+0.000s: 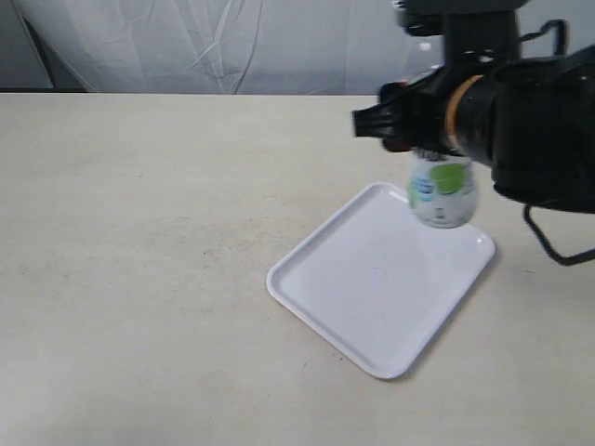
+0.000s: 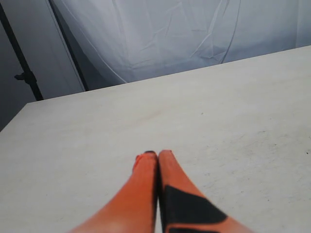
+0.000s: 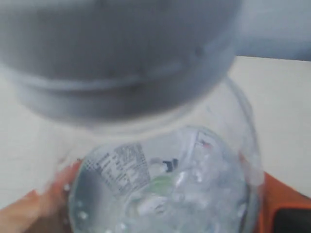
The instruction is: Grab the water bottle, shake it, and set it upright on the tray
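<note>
My right claw [image 1: 429,137] is clamping the small clear plastic water bottle [image 1: 443,190] near its top. In the right wrist view my orange fingers [image 3: 29,213] are pressing on either side of the bottle [image 3: 160,194], and the white screw cap [image 3: 121,53] is filling the lens as a big grey blur. Droplets are showing inside the clear wall beside the printed label.

The bottle is hanging upright under my claw, its white, blue and green label facing the exterior camera. Its base is sitting over the far right rim of the flat white rectangular plastic tray [image 1: 372,279]. It is not touching the tray but hanging well clear.

The tray is lying flat and turned diagonally on the pale beige worktop [image 1: 139,279], in its right half and nearer the right edge than the left.

My left claw [image 2: 158,156] is hovering over bare worktop with its orange fingers [image 2: 146,170] pressed together, gripping nothing. A creased white cloth backdrop [image 1: 186,46] is hanging beyond the far edge.
</note>
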`<control>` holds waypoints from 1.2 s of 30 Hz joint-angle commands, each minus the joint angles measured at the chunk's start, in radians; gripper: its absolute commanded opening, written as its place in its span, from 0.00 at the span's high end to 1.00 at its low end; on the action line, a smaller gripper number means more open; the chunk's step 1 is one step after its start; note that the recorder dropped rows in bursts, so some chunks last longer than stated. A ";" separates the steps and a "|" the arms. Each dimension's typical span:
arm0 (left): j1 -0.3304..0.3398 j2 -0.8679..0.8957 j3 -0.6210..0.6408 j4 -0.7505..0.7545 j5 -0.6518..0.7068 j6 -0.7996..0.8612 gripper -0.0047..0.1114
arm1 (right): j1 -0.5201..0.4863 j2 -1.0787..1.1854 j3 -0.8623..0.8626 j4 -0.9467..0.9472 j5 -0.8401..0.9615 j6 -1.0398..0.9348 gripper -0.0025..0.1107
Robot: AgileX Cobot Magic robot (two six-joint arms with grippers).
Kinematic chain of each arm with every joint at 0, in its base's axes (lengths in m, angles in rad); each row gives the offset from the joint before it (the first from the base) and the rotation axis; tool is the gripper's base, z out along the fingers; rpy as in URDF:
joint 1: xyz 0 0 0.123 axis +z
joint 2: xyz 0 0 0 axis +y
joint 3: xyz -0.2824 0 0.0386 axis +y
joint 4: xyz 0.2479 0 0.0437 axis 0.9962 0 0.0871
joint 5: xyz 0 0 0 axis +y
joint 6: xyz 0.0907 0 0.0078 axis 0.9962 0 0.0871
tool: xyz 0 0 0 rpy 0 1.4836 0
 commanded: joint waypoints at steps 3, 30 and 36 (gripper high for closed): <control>0.000 -0.005 0.004 -0.002 -0.013 -0.002 0.96 | -0.005 -0.063 -0.060 0.065 0.043 -0.177 0.99; 0.000 -0.005 0.004 -0.002 -0.013 -0.002 0.96 | 0.006 -0.356 0.126 0.068 -0.078 -0.140 0.99; 0.000 -0.005 0.004 -0.002 -0.013 -0.002 0.96 | 0.002 -0.439 0.108 -0.110 0.173 -0.095 0.99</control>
